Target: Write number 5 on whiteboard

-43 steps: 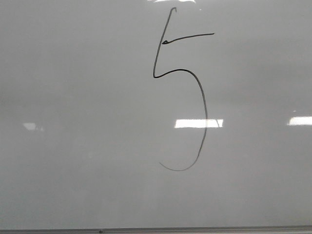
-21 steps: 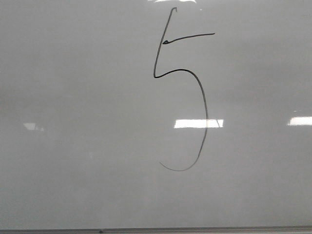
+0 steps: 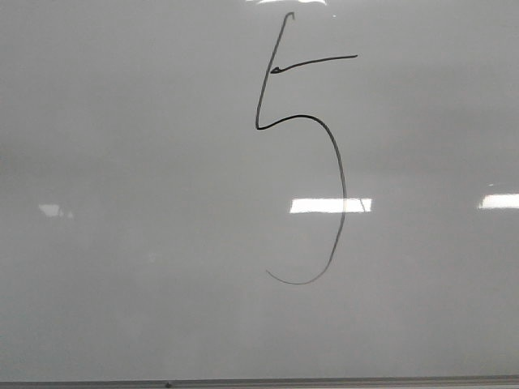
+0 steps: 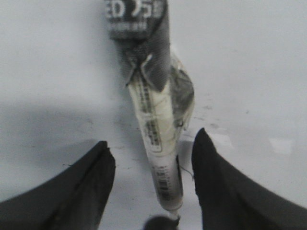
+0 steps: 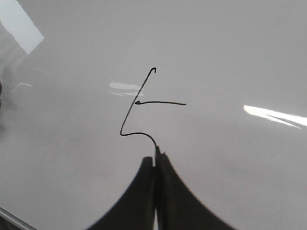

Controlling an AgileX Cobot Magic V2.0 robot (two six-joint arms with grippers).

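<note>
The number 5 [image 3: 304, 116] is drawn in thin black line on the whiteboard [image 3: 122, 203], right of centre in the front view. No gripper shows in that view. In the left wrist view my left gripper [image 4: 151, 148] is open over the whiteboard [image 4: 48, 57], with a white marker [image 4: 160, 143] with a dark cap lying between the fingers, held by neither. In the right wrist view my right gripper [image 5: 156, 155] is shut and empty above the whiteboard [image 5: 230, 57]; its tips cover the lower part of the number 5 [image 5: 163, 102].
A thin dark edge strip [image 3: 259, 382] runs along the board's near side and shows in the right wrist view [image 5: 14, 220]. Bright rectangular light reflections [image 3: 330, 205] lie on the glossy surface.
</note>
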